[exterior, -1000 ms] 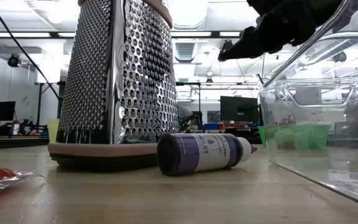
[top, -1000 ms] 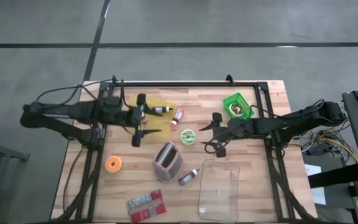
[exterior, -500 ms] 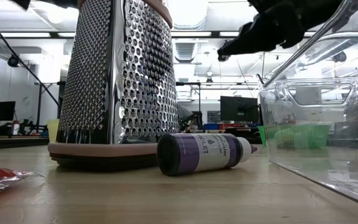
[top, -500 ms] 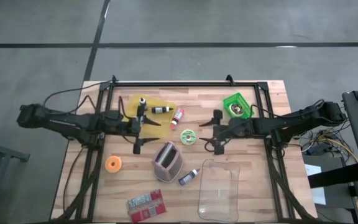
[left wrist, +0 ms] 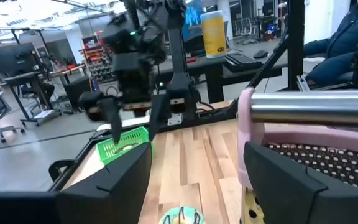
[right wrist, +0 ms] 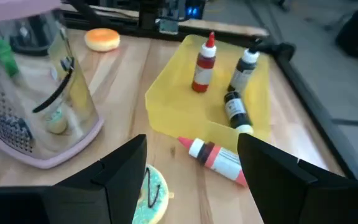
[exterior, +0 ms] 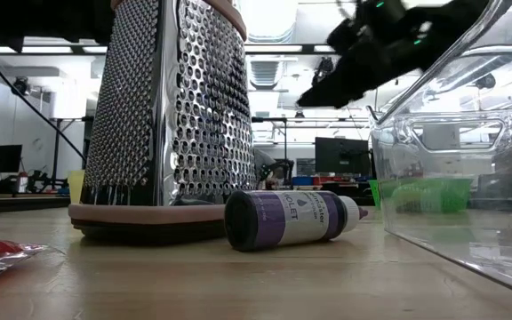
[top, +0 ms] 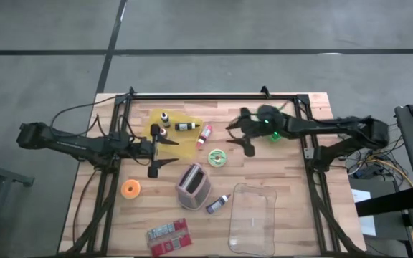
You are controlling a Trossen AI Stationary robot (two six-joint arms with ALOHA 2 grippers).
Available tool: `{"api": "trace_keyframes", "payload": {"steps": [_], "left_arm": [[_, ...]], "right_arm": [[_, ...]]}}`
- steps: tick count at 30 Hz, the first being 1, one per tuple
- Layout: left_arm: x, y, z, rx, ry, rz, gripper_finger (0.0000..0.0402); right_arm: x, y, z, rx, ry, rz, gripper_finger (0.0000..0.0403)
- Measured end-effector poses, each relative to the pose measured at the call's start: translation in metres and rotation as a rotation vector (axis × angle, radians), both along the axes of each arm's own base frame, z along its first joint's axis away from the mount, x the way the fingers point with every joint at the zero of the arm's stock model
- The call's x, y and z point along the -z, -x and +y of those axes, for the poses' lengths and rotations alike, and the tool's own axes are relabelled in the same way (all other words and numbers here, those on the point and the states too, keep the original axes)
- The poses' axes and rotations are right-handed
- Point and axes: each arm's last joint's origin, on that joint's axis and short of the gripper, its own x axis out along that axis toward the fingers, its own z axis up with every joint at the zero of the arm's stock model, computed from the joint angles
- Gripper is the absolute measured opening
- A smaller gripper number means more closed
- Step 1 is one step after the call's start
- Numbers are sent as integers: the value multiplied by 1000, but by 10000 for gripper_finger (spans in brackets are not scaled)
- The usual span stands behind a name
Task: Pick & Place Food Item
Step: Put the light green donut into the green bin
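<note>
Left gripper [top: 158, 153] sits left of centre in the high view, jaws apart, holding nothing — yellow tray [top: 186, 135] just above it. Right gripper [top: 239, 136] upper centre-right, jaws apart, empty. Orange donut [top: 130, 189] lies lower left on the table [top: 292, 197], well apart from both grippers, bare wood around it. Grater [top: 193, 186] and clear bin [top: 252, 217] crowd the lower centre — green basket [top: 282, 125] near the right edge.

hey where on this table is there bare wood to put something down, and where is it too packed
Bare wood: the near left corner, between the orange donut and the red packet; also the right edge beside the clear bin. Crowded: the middle, where the yellow tray, red bottle, green donut, grater and purple bottle cluster.
</note>
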Motion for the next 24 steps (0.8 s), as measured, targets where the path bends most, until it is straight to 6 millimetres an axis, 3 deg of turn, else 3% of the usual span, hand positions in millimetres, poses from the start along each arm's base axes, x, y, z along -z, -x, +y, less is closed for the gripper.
{"api": "trace_keyframes", "payload": {"steps": [7, 13, 18, 24], "left_arm": [[3, 0, 1, -23, 1, 15, 259], [8, 1, 1, -42, -3, 31, 259], [11, 1, 2, -66, -7, 39, 259], [11, 1, 2, -66, -7, 38, 259]], "right_arm": [[29, -49, -16, -56, -34, 240, 246], [41, -82, -26, -86, -39, 373, 244], [39, -96, -29, -101, -49, 423, 240], [41, -97, -16, -125, -99, 505, 239]]}}
